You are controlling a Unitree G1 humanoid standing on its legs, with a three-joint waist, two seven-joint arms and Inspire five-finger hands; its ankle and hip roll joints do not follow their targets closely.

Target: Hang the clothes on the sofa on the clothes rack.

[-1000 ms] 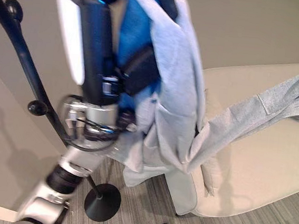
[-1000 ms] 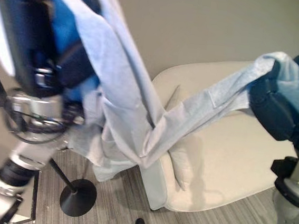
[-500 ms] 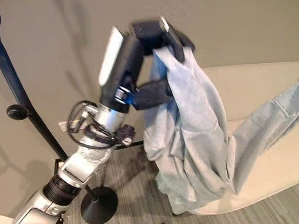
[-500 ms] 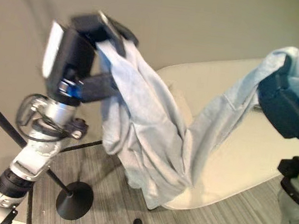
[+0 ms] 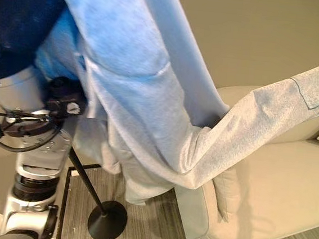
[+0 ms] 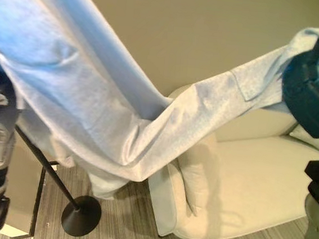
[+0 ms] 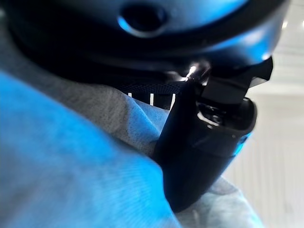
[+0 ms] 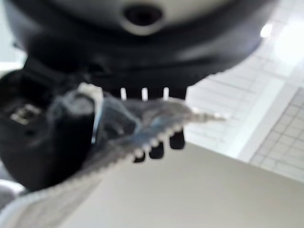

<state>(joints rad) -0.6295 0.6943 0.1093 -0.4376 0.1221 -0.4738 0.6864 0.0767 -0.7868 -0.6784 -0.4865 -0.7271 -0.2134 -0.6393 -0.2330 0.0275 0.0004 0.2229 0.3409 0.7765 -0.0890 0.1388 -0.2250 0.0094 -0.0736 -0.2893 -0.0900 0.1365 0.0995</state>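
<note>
Grey-blue knit cloth, a light hooded sweatshirt [image 6: 147, 129], was stretched in the air between the two hands, clear of the cream sofa [image 6: 242, 201] below it, so the lifting off the seat looked done and the hanging itself was not. One end was bunched at the left hand [image 7: 199, 142], whose thumb was clamped down on the fabric in its wrist view; from there the garment's body sagged low and a sleeve ran up and across to the right hand [image 6: 311, 100], which pinched a ribbed hem between thumb and fingers [image 8: 156, 147]. Just below and behind the left hand stood the black clothes rack [image 5: 93, 189], its slanting pole and round base showing on the striped floor [image 5: 154, 232]; nothing of the sweatshirt could be seen caught on it. No containers were in sight; the sofa held a cushion [image 6: 196, 177] at its near end and no other clothing on the part that showed.
</note>
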